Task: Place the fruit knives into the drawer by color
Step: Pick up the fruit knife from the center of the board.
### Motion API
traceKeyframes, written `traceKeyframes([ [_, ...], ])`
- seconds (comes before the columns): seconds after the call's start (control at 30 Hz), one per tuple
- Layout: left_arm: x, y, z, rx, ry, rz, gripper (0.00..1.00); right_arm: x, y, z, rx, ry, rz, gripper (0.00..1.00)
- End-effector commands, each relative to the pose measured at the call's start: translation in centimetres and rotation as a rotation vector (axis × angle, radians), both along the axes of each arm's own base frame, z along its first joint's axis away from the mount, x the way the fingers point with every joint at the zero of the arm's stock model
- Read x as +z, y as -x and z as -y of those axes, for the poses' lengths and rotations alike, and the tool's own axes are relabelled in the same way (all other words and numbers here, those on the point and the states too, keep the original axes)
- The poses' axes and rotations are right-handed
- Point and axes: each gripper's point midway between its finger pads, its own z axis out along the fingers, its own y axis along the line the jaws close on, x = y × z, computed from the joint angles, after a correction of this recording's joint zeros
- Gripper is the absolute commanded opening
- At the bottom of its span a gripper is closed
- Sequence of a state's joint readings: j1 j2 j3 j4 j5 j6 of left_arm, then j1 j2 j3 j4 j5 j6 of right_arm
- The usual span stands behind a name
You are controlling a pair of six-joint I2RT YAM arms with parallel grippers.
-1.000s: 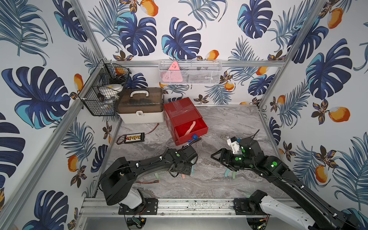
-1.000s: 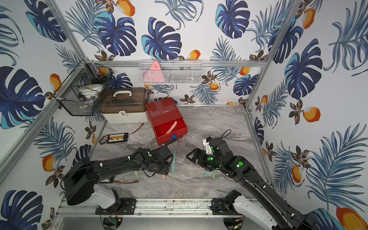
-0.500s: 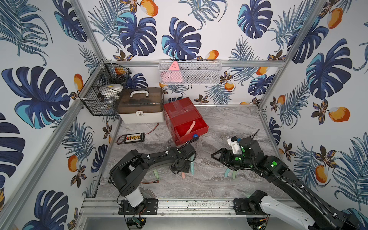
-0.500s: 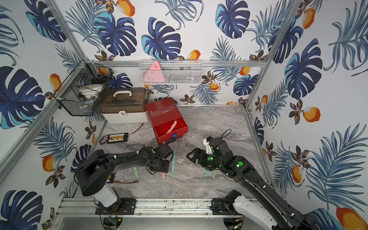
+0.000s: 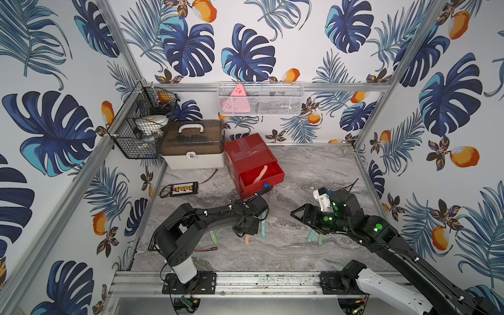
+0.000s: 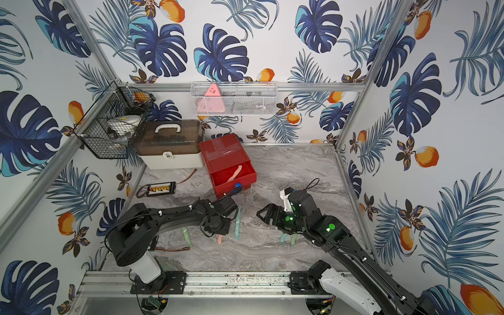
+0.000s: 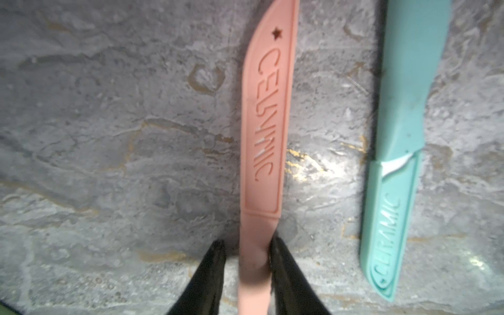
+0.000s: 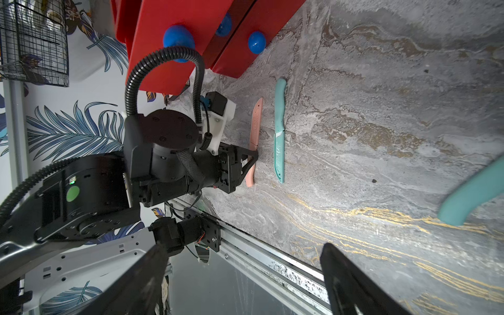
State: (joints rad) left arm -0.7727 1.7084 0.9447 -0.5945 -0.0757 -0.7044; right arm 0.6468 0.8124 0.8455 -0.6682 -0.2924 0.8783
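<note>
Left gripper (image 7: 248, 242) low over bench (image 5: 313, 169). Fingers (image 7: 281, 261) flank handle of salmon-pink knife (image 7: 261, 122): one touching, other just beside it. Cannot tell if clamp is firm. Knife lies flat on bench, near front of red drawer chest (image 5: 246, 152). Teal knife (image 7: 401, 109) lies parallel just beside it, not touching. Open drawer (image 5: 276, 174) pulled out, second pink knife (image 5: 260, 174) inside. Right gripper (image 8: 242, 246) jaws wide apart, empty, near second teal knife (image 5: 309, 237) and pale green knife (image 5: 320, 239). Another green knife (image 5: 214, 237) beside left arm.
</note>
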Motion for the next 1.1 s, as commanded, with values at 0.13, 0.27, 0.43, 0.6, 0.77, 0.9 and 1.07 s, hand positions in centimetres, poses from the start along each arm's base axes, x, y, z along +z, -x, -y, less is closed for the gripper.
traceKeyframes([
  [0.13,-2.1,1.7,-0.4,0.029,0.035,-0.047,0.15,-0.4,-0.1,0.2,-0.008,0.021,0.001,0.91],
  [0.27,-2.0,2.5,-0.9,0.030,0.033,-0.052,0.14,-0.6,-0.2,0.1,-0.007,0.023,-0.007,0.91],
  [0.43,-1.5,3.2,-1.2,0.025,0.029,-0.047,0.13,-1.1,-0.1,0.1,-0.016,0.010,-0.022,0.91],
  [0.6,-0.2,4.0,-1.0,0.003,0.026,-0.031,0.14,-1.5,0.2,0.3,-0.023,0.014,-0.033,0.91],
  [0.77,1.1,4.3,-0.9,-0.016,0.030,-0.008,0.15,-2.1,0.4,0.7,-0.042,0.013,-0.046,0.91],
  [0.9,2.2,4.3,-0.8,-0.028,0.040,0.011,0.16,-3.4,0.7,0.8,-0.059,0.006,-0.079,0.91],
  [1.07,3.2,4.3,-0.5,-0.048,0.055,0.023,0.16,-5.7,1.0,0.6,-0.103,-0.050,-0.136,0.91],
])
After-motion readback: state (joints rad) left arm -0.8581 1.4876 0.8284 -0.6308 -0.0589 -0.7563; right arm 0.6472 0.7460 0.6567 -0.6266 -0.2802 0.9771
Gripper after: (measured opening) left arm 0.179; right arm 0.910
